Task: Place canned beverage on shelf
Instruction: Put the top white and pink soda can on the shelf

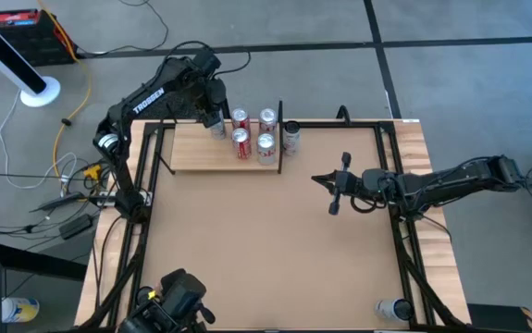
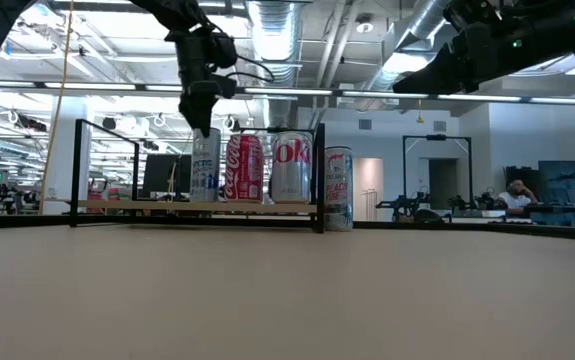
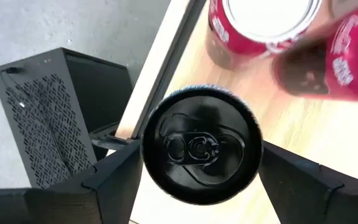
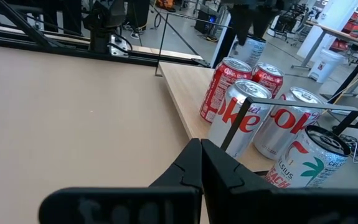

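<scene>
The shelf (image 1: 191,155), a pale wood board with a black upright end piece (image 1: 280,139), lies at the table's far left. Two red cans (image 1: 240,129) and two silver cans (image 1: 266,134) stand on it. At the shelf's far edge stands a black-topped silver and blue can (image 3: 200,146), upright with its base on the board (image 2: 205,165). My left gripper (image 1: 216,118) comes down over this can and is part open. My right gripper (image 1: 326,180) hovers shut over the table's right middle, holding nothing. My left gripper has the can's top between its two fingers, one on each opposite side. The fingers (image 3: 113,180) come steeply from above. The can stands upright with its base on the shelf.
A white peach-labelled can (image 1: 290,137) stands on the tabletop just right of the end piece. Black frame rails (image 1: 397,185) run along the table's sides. Another can (image 1: 393,310) sits at the near right corner. Bare tabletop (image 1: 266,250) stretches across the middle.
</scene>
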Controlling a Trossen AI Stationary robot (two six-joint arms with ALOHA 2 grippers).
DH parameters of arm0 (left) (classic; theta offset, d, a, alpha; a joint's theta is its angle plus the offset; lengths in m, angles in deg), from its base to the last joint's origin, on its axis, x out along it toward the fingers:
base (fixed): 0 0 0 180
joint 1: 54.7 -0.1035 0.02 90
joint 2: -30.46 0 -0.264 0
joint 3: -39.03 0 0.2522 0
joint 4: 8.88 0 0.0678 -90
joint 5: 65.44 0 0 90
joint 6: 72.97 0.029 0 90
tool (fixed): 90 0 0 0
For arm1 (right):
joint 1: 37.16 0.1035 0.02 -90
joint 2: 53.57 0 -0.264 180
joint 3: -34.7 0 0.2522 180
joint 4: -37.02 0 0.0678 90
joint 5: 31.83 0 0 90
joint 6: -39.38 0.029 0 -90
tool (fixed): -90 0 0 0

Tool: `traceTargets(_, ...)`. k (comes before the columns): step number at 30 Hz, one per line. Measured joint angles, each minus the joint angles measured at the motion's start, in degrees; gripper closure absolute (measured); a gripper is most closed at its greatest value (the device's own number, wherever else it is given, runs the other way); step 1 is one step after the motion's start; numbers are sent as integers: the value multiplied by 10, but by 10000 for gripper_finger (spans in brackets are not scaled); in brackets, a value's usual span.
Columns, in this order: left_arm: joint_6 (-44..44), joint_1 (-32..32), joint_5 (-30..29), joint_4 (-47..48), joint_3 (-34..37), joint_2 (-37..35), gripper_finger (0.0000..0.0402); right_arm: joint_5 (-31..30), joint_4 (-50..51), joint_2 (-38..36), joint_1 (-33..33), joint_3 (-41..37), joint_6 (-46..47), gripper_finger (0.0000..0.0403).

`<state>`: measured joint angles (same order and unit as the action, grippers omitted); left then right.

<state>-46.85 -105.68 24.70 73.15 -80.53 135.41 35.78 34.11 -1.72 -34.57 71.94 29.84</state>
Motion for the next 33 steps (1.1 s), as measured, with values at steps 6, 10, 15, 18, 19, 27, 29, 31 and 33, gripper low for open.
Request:
traceTargets(6,-8,0,-2,25,-51,-1,113,0,0,0,0,0,0,378)
traceTargets(10,-17,0,-5,47,-92,-1,113,0,0,0,0,0,0,378)
traceTargets(15,-33,0,6,77,-131,-6,113,0,0,0,0,0,1,378)
traceTargets(18,-35,0,36,102,-134,-25,113,0,1,0,0,0,4,378)
traceTargets(19,-36,0,44,110,-134,-32,113,0,3,0,0,0,5,378)
traceTargets(27,-58,0,100,139,-74,-132,113,0,10,0,8,0,46,378)
traceTargets(29,-59,0,116,133,-29,-174,113,0,10,0,15,0,59,378)
traceTargets(31,-58,3,152,117,25,-218,113,0,10,0,23,0,73,378)
traceTargets(33,-57,11,193,97,87,-266,113,0,10,0,31,0,89,378)
